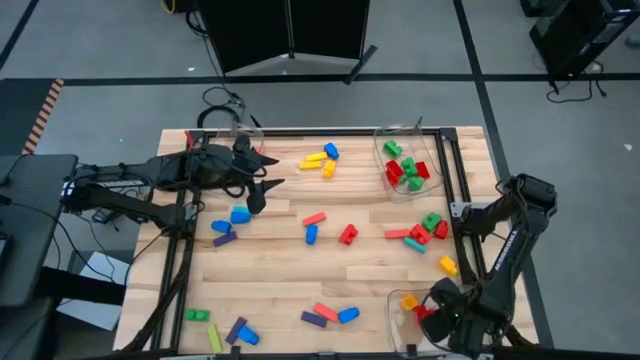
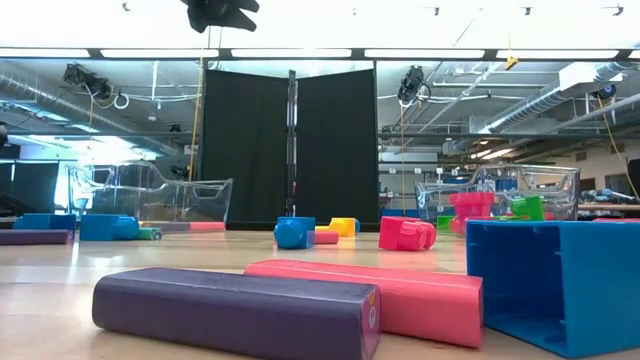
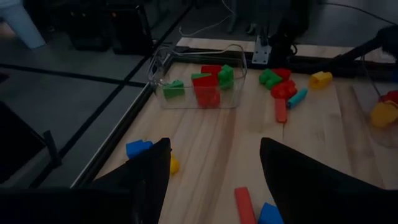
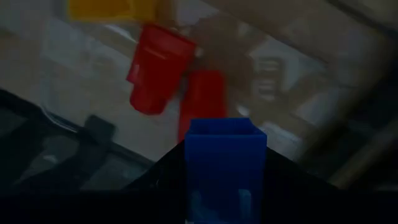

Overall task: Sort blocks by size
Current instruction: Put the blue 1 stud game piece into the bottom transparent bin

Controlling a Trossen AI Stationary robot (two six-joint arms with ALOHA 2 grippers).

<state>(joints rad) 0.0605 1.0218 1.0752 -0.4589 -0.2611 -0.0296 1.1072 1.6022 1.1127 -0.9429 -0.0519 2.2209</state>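
Observation:
Small blocks in several colours lie scattered on the wooden table [image 1: 370, 270]. My right gripper [image 1: 437, 314] hangs at the near right corner, pointing down over a clear bin [image 1: 404, 312], and is shut on a blue block [image 4: 225, 155]. In the bin below lie red blocks [image 4: 158, 68] and a yellow one [image 4: 109, 9]. My left gripper [image 1: 262, 190] stands open and raised over the far left of the table, with nothing between its fingers [image 3: 214, 152]. My right gripper pinches the blue block between its two fingers, on two opposite sides [image 4: 191, 163]. The fingers come from above, pointing down. The block sticks out past the fingertips and hangs clear above the bin's red blocks.
A second clear bin [image 1: 410, 165] at the far right holds red and green blocks. A third bin [image 1: 238, 128] stands at the far left. Loose blocks lie at the middle [image 1: 315, 225], the far middle [image 1: 320, 160], the right [image 1: 420, 232] and along the near edge [image 1: 330, 315].

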